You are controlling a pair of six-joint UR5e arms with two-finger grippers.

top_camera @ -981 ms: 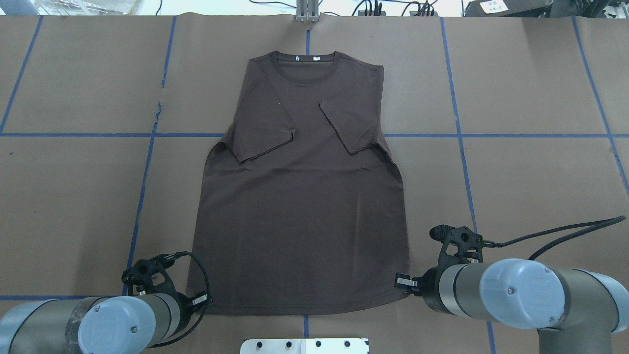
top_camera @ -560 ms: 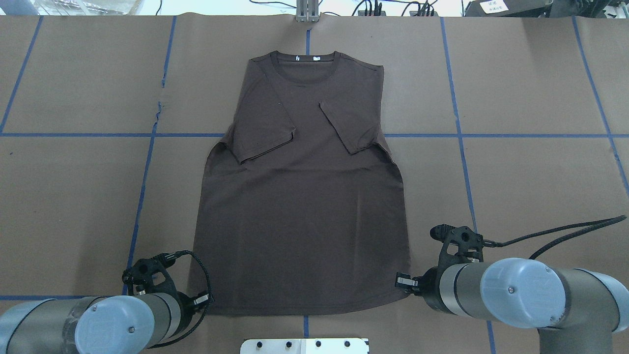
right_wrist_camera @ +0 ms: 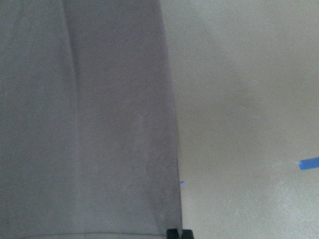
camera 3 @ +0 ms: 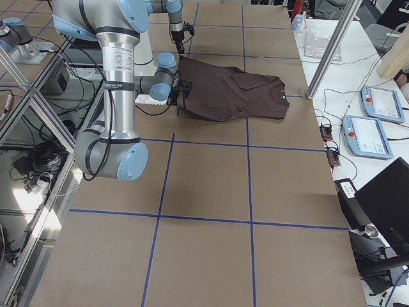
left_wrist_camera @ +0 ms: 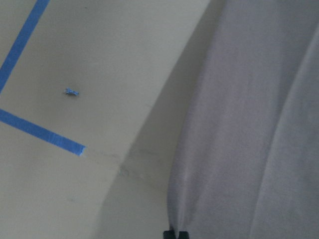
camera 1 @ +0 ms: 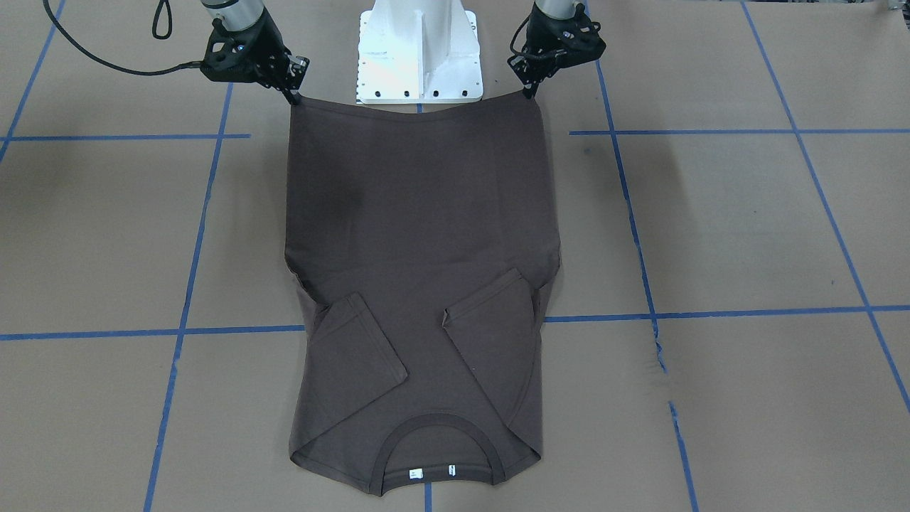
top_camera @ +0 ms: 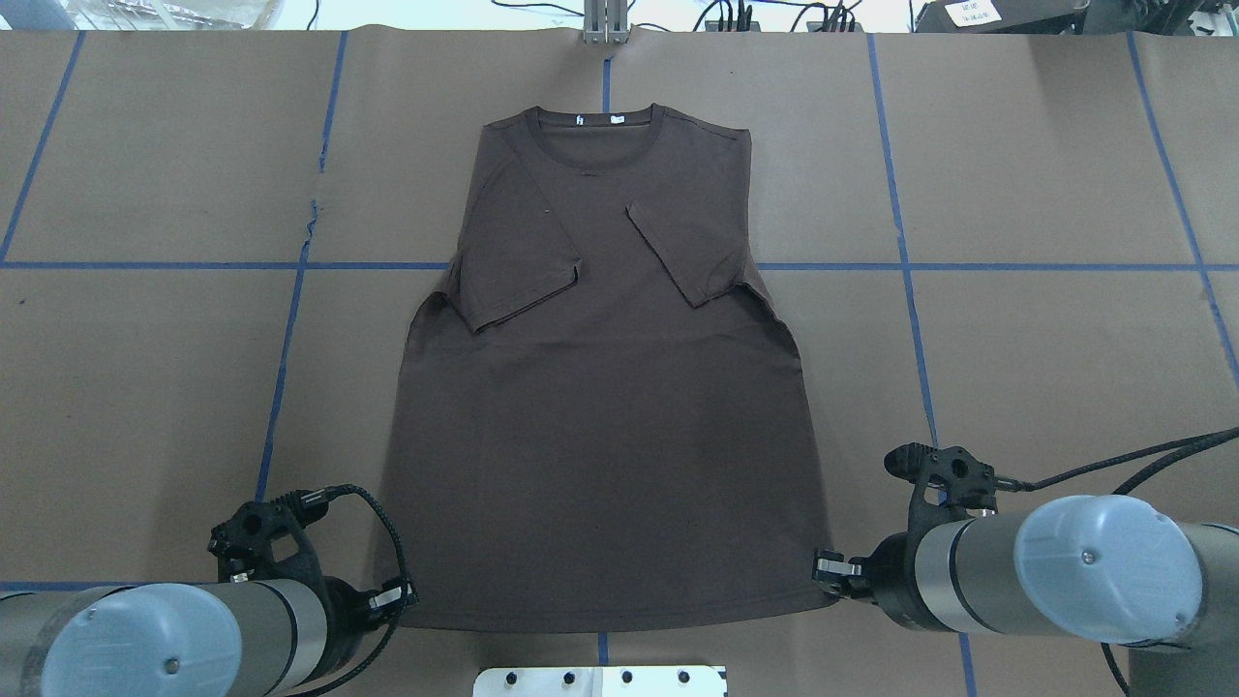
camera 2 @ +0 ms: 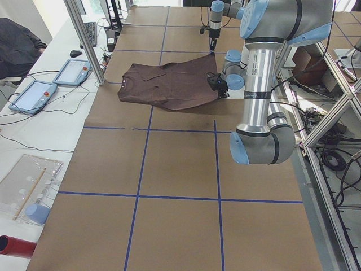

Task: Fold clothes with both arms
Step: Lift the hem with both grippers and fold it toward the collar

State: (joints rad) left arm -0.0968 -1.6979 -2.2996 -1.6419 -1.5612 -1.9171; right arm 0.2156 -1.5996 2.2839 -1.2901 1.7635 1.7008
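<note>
Brown cotton shirt (top_camera: 600,436) lies face up along the middle of the paper-covered bench (top_camera: 1045,339), collar (camera 1: 441,420) at the far end from the robot and hem at the near end, just in front of the white pedestal (camera 1: 419,50). Both sleeves (top_camera: 513,261) are already turned in over the chest, so we judge the side folds done and the lengthwise fold as the step in hand. That explains the grip: the left claw (top_camera: 395,597) is pinched tight on one hem corner and the right claw (top_camera: 828,569) on the other, one at each end so the edge hangs taut between them with only a slight sag in the middle. From across the bench the hem reads as raised a little off the paper, while the chest and collar lie flat. Holding the corners wide apart should keep the cloth from bunching when it is carried toward the collar. Much is hard to make out. Each wrist camera shows only a sliver of black fingertips at its bottom edge, with pale, washed-out cloth above. We cannot tell whether both layers of the hem are caught or just the top one. Any chest lettering is lost under the sleeves or too faint, and the small white tags (camera 1: 415,473) are unreadable.
</note>
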